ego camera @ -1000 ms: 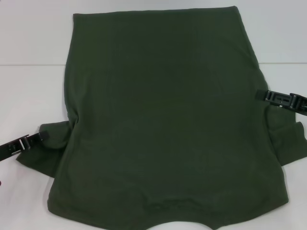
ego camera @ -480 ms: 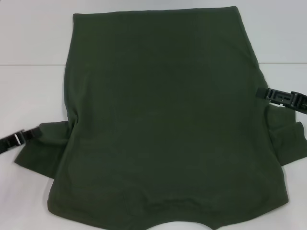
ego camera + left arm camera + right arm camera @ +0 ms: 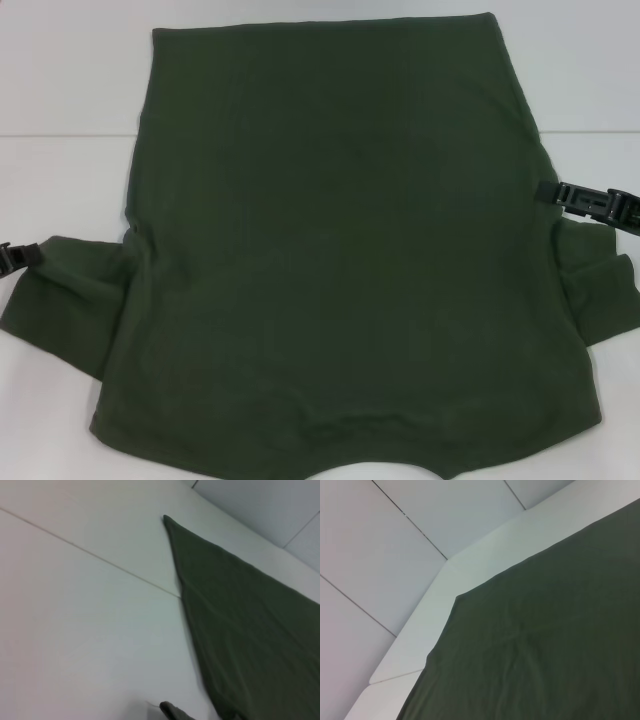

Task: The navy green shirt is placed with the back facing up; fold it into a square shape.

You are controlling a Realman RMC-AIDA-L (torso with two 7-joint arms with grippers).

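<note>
Head view is showing the left gripper (image 3: 12, 256) sitting at the nine o'clock edge of the scene, its tip touching the outer end of the left sleeve (image 3: 65, 300); only a small black part of it is showing, but it is clenched on the cloth. That sleeve is lying spread outward on the white table (image 3: 60, 90). Filling the centre is the navy green shirt (image 3: 340, 250), lying flat with its plain back facing up, its straight hem toward twelve o'clock and its collar end toward six o'clock. At three o'clock the right gripper (image 3: 590, 203) is resting against the shirt's side edge, just above the right sleeve (image 3: 600, 300); whether it is grasping the fabric cannot be told. Left wrist view is showing the shirt's edge (image 3: 240, 630) running across the pale table, and right wrist view is showing one shirt corner (image 3: 530, 645) near the table's rim.
</note>
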